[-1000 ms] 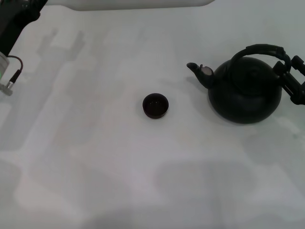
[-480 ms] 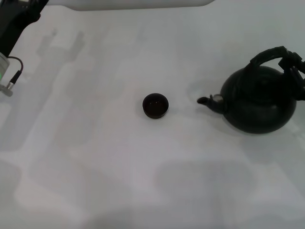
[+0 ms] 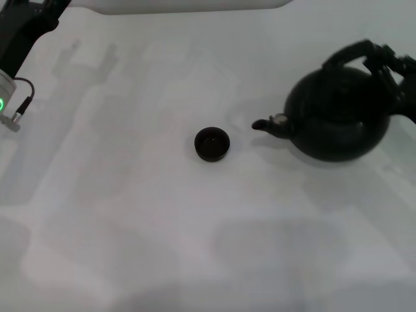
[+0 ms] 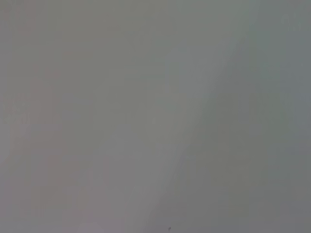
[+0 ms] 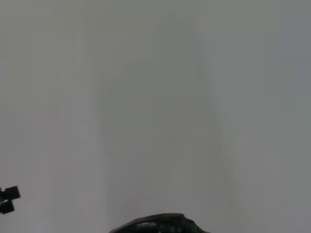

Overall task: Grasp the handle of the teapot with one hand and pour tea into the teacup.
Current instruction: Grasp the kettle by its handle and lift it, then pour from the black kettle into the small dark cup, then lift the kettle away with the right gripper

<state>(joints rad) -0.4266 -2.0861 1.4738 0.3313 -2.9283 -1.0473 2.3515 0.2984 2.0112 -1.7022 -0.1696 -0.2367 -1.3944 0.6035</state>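
White table (image 3: 162, 247), mottled with soft grey shadows; a pale raised edge runs along the frame's top. We find the teacup (image 3: 212, 144) at centre. The teapot (image 3: 338, 117) sits at right, spout toward the cup. The right gripper (image 3: 389, 65), upper right, is clamped on the handle (image 3: 354, 53). The left gripper (image 3: 26, 19) is parked upper left; its jaws are open.

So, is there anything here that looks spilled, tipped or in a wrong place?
No spill shows on the table. The only unusual thing is the teapot: it is tilted, spout low and pointing at the teacup, because the right gripper holds its handle. The spout is short of the cup, which stands upright.
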